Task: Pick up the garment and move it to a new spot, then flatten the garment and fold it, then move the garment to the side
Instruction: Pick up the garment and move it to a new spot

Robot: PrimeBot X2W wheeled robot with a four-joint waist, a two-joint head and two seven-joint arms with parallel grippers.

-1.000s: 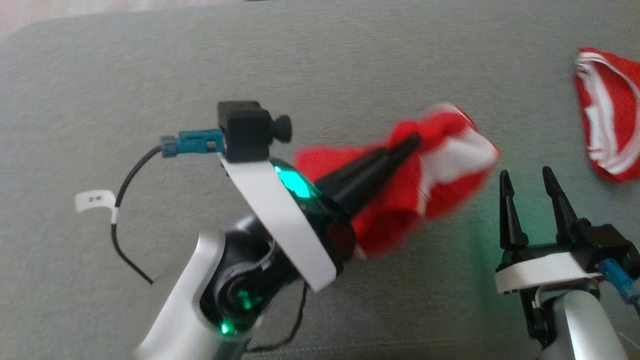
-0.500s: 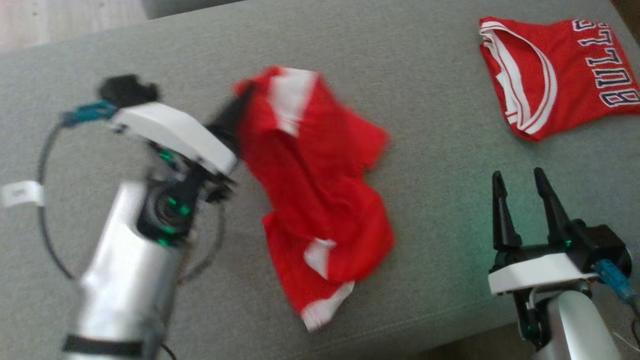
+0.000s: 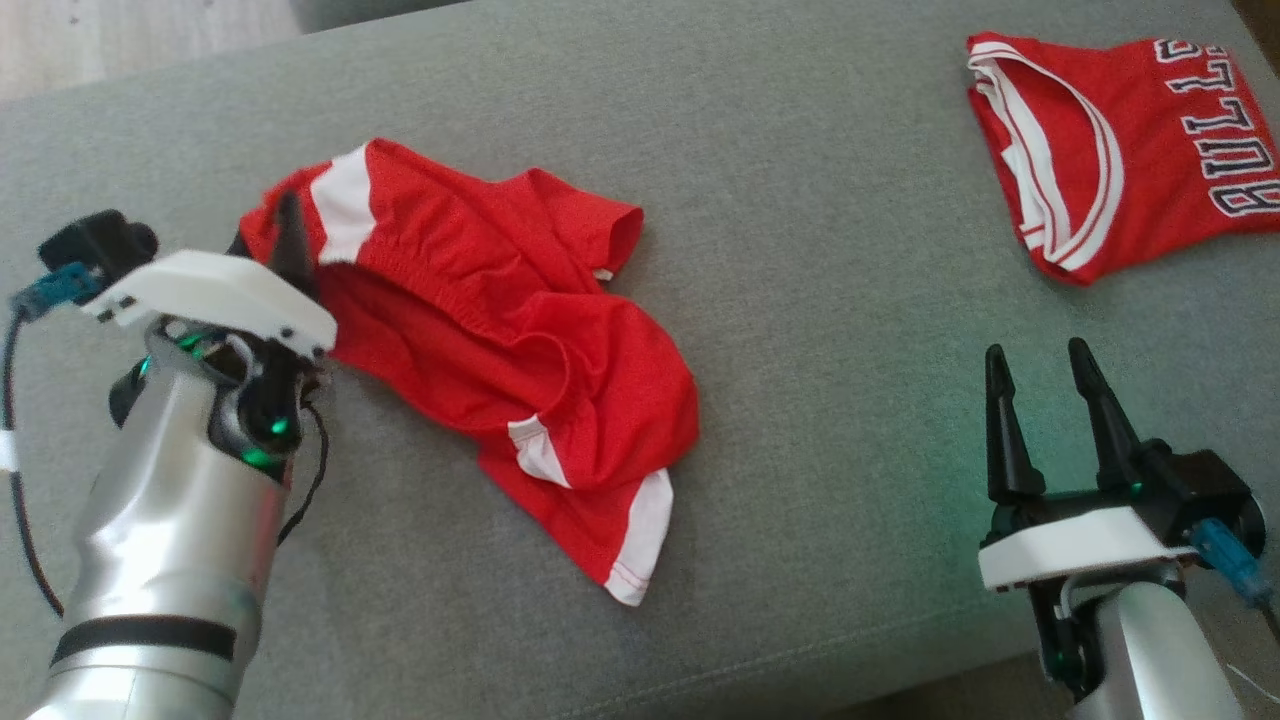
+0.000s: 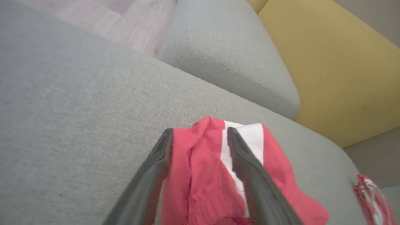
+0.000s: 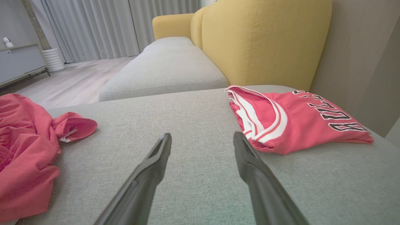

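Wide grey fabric sofa seat (image 3: 800, 450) carries everything. Crumpled red shorts with white side stripes (image 3: 480, 320) lie bunched on its left half, well apart from the folded red lettered jersey (image 3: 1120, 160) at far right.

Step, as judged: relocation about done, flattening next. That calls for both grippers on opposite edges, pulling outward.

Left gripper (image 4: 200, 134) is angled low at the waistband corner, fingers parted, cloth slack between them. Right gripper (image 3: 1038, 360) hovers near the front edge, fingers spread, empty.
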